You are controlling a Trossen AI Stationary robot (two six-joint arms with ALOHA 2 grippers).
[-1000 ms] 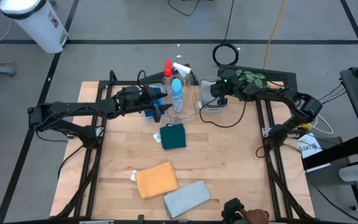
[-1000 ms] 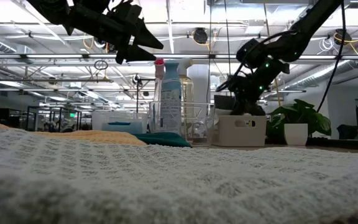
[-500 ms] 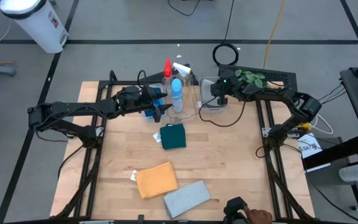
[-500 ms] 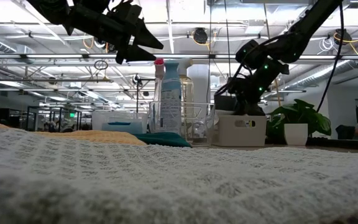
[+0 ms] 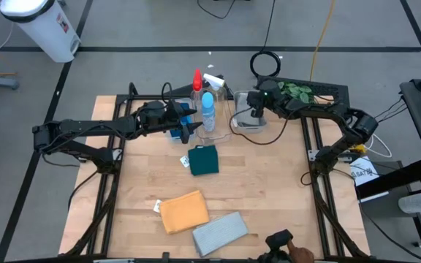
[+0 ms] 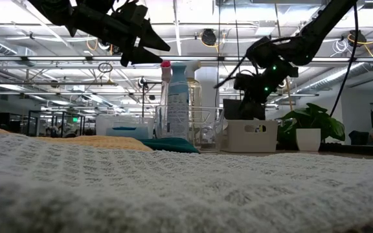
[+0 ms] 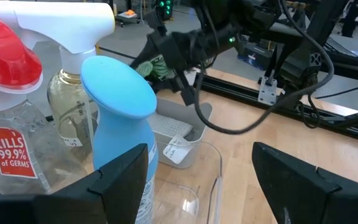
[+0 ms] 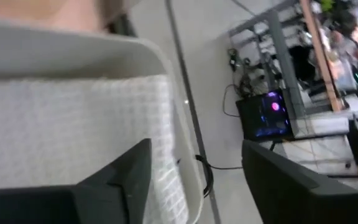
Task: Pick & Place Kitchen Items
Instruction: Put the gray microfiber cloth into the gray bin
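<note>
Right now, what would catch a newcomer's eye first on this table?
Three spray bottles with red, blue and white tops cluster at the table's far edge, the left pincer open beside them. The right pincer hovers open over a grey bin; green, orange and grey cloths lie nearer.

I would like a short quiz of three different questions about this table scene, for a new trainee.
1. True or false: the right gripper holds a bottle.
2. Which cloth lies nearest the blue-topped spray bottle? A orange cloth B dark-green cloth C grey cloth
3. Fill in: the left gripper is beside the ___-topped bottle.

Key: 1 false, its jaws are open and empty over the grey bin; 2 B; 3 blue.
</note>
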